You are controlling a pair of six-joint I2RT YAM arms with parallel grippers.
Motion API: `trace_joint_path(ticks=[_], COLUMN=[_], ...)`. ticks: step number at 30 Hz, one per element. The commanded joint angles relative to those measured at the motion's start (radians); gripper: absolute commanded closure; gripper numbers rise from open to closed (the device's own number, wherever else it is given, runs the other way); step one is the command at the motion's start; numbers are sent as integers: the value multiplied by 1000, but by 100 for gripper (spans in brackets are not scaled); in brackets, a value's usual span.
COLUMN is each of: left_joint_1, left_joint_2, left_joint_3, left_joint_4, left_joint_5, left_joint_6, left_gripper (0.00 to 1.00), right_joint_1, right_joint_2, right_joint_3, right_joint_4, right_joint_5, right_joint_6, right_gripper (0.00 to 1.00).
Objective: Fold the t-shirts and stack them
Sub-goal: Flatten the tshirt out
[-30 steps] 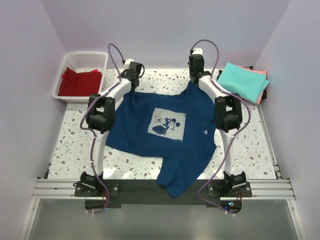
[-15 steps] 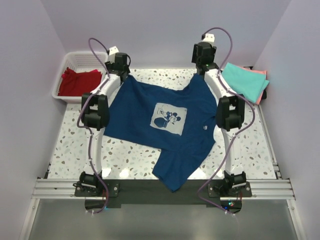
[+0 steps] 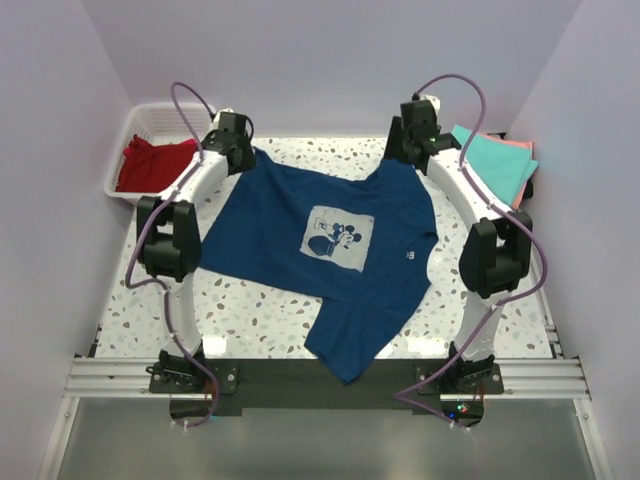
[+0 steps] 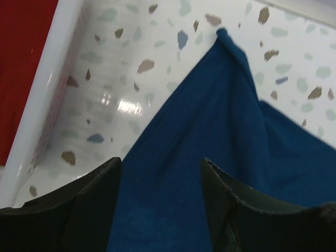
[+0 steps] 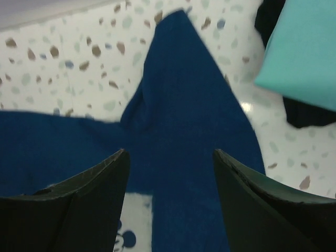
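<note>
The navy blue t-shirt (image 3: 330, 250) lies spread on the table with its pale cartoon-mouse print (image 3: 338, 238) facing up; one lower part hangs over the near edge. My left gripper (image 3: 243, 152) hovers open over the shirt's far-left corner (image 4: 220, 131); nothing is between its fingers (image 4: 94, 199). My right gripper (image 3: 406, 152) stands open above the far-right corner (image 5: 184, 105), also holding nothing. The left gripper (image 4: 161, 163) and the right gripper (image 5: 170, 153) both show cloth and table top below them. A red t-shirt (image 3: 155, 165) lies in the basket. A teal t-shirt (image 3: 490, 160) rests on a salmon-pink one (image 3: 522, 190).
The white basket (image 3: 170, 108) stands at the far left, its rim (image 4: 47, 105) close beside my left gripper. The folded stack sits at the far right on something black (image 5: 304, 113). Lilac walls close in the table on three sides.
Both grippers have opened and let go of the navy shirt's far corners. The shirt was drawn toward the back and lies flatter. Both arms' elbows have swung outward.
</note>
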Motion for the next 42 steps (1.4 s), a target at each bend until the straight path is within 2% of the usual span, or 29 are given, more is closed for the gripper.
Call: trace_joint_path(ticks=[1, 6, 14, 30, 36, 42], left_joint_1=[-11, -13, -16, -16, -16, -18], left_joint_2=[-144, -183, -152, -181, -203, -234], left_joint_3=[-155, -246, -311, -481, -544, -579], left_joint_4=[-72, -81, -90, -205, -256, -271], left_joint_5=[58, 82, 119, -34, -79, -65], left_joint_6=[32, 20, 9, -63, -95, -120], left_gripper=[35, 36, 37, 38, 38, 39], right_joint_1=[33, 38, 38, -5, -76, -97], right_joint_2=[-67, -65, 47, 208, 271, 372], right_joint_3=[-190, -292, -267, -208, -125, 54], right_joint_4=[-122, -101, -99, -150, -164, -180], right_joint_5=[-69, -91, -111, -33, -29, -43], right_joint_6=[93, 134, 136, 124, 64, -20], right_gripper=[32, 33, 33, 33, 33, 33])
